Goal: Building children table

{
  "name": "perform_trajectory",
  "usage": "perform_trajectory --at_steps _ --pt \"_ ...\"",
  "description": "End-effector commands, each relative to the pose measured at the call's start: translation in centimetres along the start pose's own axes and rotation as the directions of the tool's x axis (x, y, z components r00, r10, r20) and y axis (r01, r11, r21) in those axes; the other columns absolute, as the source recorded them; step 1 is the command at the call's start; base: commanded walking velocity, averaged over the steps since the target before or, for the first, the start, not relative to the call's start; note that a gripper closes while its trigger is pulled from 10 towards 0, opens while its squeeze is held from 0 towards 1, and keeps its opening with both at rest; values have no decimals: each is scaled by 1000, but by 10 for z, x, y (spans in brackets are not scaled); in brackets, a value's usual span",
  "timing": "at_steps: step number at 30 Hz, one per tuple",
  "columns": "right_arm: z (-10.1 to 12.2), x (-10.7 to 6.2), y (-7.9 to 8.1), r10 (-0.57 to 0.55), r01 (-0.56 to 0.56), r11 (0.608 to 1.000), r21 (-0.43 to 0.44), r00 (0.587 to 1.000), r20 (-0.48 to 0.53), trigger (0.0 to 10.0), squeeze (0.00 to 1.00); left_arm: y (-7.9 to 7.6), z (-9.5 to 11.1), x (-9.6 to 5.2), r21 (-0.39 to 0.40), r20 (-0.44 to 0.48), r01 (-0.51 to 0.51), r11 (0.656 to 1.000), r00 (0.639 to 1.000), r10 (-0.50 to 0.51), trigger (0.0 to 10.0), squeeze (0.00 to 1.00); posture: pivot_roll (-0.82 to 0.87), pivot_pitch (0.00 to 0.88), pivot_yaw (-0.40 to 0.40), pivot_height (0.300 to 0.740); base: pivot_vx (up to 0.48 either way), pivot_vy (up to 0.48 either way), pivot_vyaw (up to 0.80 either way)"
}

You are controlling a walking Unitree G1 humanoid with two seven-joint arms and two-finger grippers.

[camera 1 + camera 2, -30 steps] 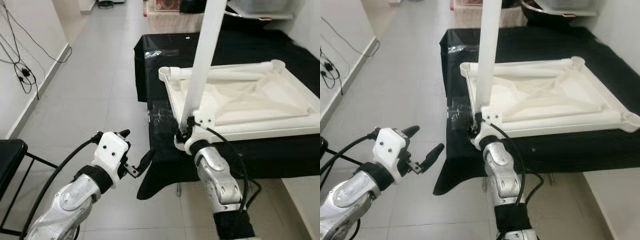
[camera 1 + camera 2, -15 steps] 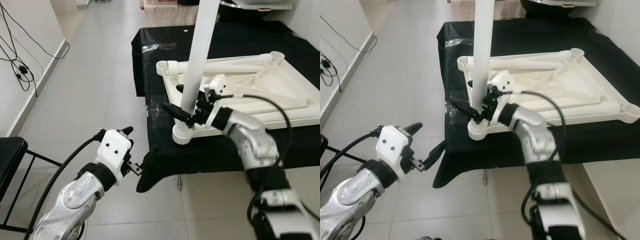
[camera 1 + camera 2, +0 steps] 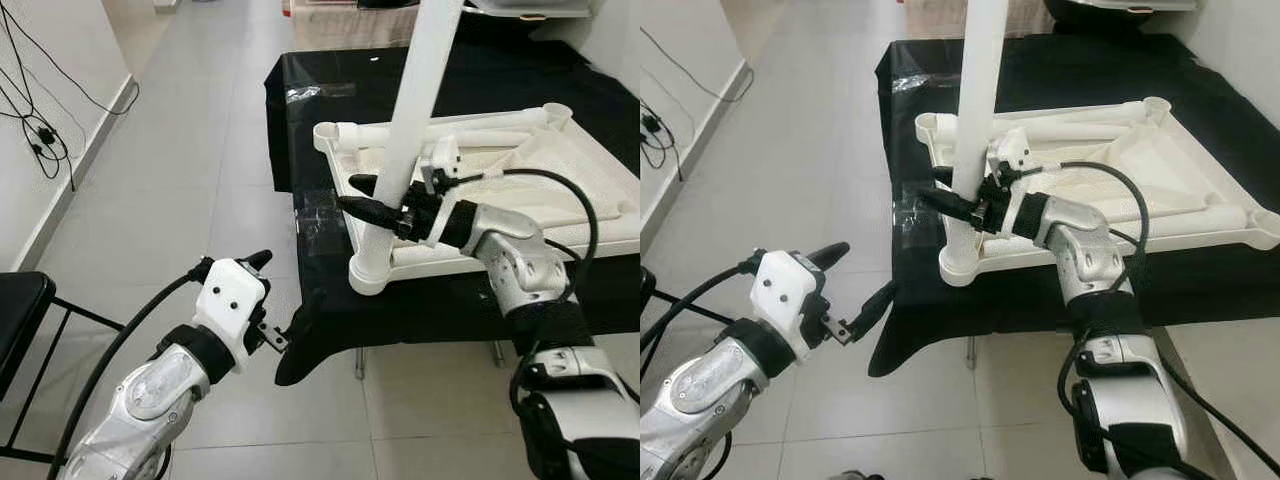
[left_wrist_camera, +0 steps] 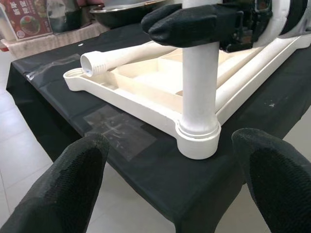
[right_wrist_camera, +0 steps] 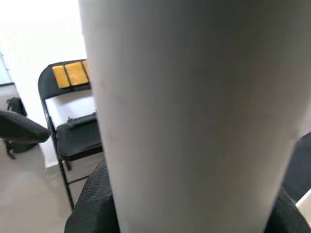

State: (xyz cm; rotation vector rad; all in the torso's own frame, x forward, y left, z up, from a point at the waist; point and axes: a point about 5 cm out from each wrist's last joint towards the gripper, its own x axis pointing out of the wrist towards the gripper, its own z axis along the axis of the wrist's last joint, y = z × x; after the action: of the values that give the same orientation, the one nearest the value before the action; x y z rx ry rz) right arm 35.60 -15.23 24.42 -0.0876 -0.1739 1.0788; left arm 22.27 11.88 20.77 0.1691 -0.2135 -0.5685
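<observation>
An upturned white children's table top lies on a black-clothed table. One white leg stands upright in its near left corner socket. A second white leg lies loose across the far side of the top. My right gripper reaches in from the right and is shut on the upright leg low down, one black finger on each side. In the right wrist view the leg stands close between the fingers. My left gripper hangs open off the table's near left corner, pointing at the socket.
A black folding chair stands at my far left and cables hang on the left wall. Tiled floor runs along the table's left side. A clear tape patch lies on the cloth by the socket. A metal bowl sits behind.
My right gripper rose from the socket at the table's edge and swung round to the right, taking the upright leg from the side. The left gripper has barely moved. The camera shifted.
</observation>
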Motion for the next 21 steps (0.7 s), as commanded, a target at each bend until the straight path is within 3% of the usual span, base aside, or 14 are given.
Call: perform_trajectory --at_steps 1,2,3,4,5,7,9,11,16,17,18,19,20,21 --pt "-35 -8 3 -162 170 983 74 982 -102 0 0 0 0 -7 -6 -12 -3 1000 1000 3 10000 0 174 183 -44 740 0 0 0" --pt "-49 -15 -2 -412 426 903 54 895 -171 0 0 0 0 -10 -6 -19 -8 1000 1000 8 10000 0 174 183 -44 740 0 0 0" --pt "-49 -15 -2 -412 426 903 54 895 -171 0 0 0 0 -10 -6 -19 -8 1000 1000 8 10000 0 174 183 -44 740 0 0 0" --pt "-65 -26 1 -670 688 726 -16 701 -246 0 0 0 0 -14 -10 -23 -12 1000 1000 11 10000 0 167 184 -42 740 0 0 0" --pt "-73 -36 4 -803 820 566 -80 527 -279 0 0 1 1 -15 -13 -25 -13 1000 1000 13 10000 0 167 184 -42 740 0 0 0" --pt "-78 -33 17 -821 838 536 -99 491 -293 0 0 1 1 -16 -20 -25 -17 1000 1000 16 10000 0 169 184 -35 740 0 0 0" --pt "-78 -6 33 -800 819 569 -71 533 -275 0 0 -2 -2 -16 -34 -32 -7 999 999 6 10000 0 157 169 -33 740 0 0 0" --pt "-73 15 35 -789 806 590 -48 562 -250 0 0 -7 -5 -15 -44 -34 8 999 999 -10 10000 0 163 173 -41 740 0 0 0" --pt "-67 27 35 -766 782 622 -33 599 -232 0 0 -9 -5 -13 -49 -32 16 999 999 -18 10000 0 157 168 -44 740 0 0 0" --pt "-62 34 35 -742 756 654 -19 636 -214 9922 0 -9 -5 -13 -49 -30 17 999 999 -19 10000 0 157 168 -44 740 0 0 0" --pt "-59 40 37 -705 719 695 -2 681 -198 10000 0 -8 -5 -12 -47 -29 17 999 999 -19 10000 0 155 172 -45 740 0 0 0" --pt "-59 40 37 -705 719 695 -2 681 -198 10000 0 -8 -5 -12 -47 -29 17 999 999 -19 10000 0 155 172 -45 740 0 0 0" --pt "-53 43 36 -627 640 764 86 766 -141 10000 1000 -6 -4 -12 -44 -24 13 999 1000 -14 10000 0 153 174 -44 740 0 0 0" --pt "-53 43 36 -627 640 764 86 766 -141 10000 1000 -6 -4 -12 -44 -24 13 999 1000 -14 10000 0 153 174 -44 740 0 0 0"
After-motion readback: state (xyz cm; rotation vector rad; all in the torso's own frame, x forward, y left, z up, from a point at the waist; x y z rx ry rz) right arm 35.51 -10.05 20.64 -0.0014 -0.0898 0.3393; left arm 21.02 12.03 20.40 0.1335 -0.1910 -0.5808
